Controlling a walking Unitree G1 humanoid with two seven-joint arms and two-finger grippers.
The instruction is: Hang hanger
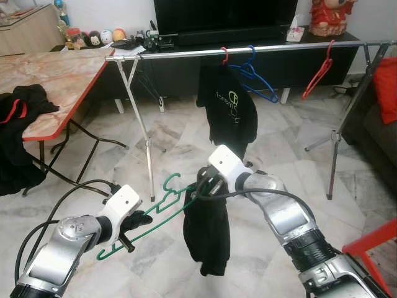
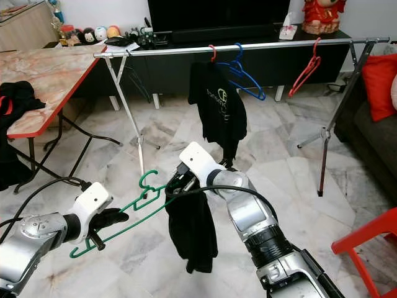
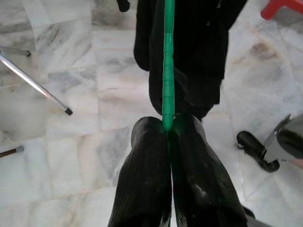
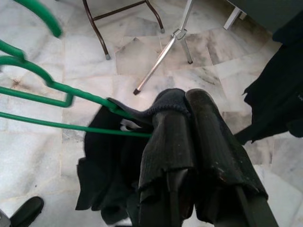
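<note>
**Green hanger held between both grippers, short of the rail**

The green hanger (image 1: pixel 162 205) hangs in mid-air low in front of the robot, above bare marble floor (image 1: pixel 186 133), with its hook pointing up and toward the clothes rail (image 1: pixel 248 51). One end sits in the left gripper (image 3: pixel 166 130), whose two black fingers are pressed together on the green bar. The other end is threaded into a black garment (image 1: pixel 206 233) that droops from it. The right gripper (image 4: pixel 182 106) has its fingers closed on the collar of that garment where it meets the hanger's shoulder.

The rail stands well beyond the grippers, running across the scene on thin metal legs (image 1: pixel 139 127). On it hang a red hanger carrying a black T-shirt (image 1: pixel 228 105), a bare blue hanger (image 1: pixel 255 81) just beside it, and a bare red hanger (image 1: pixel 317 73) farther along to the right. Open stretches of rail lie to the left of the T-shirt and between the blue and red hangers.

A red-edged table (image 1: pixel 56 81) with dark clothing (image 1: pixel 22 105) on it borders the left side; a red chair (image 1: pixel 372 245) edges in low on the right.

Both silver arms reach forward, bent at the elbow, the right one higher and farther out.
</note>
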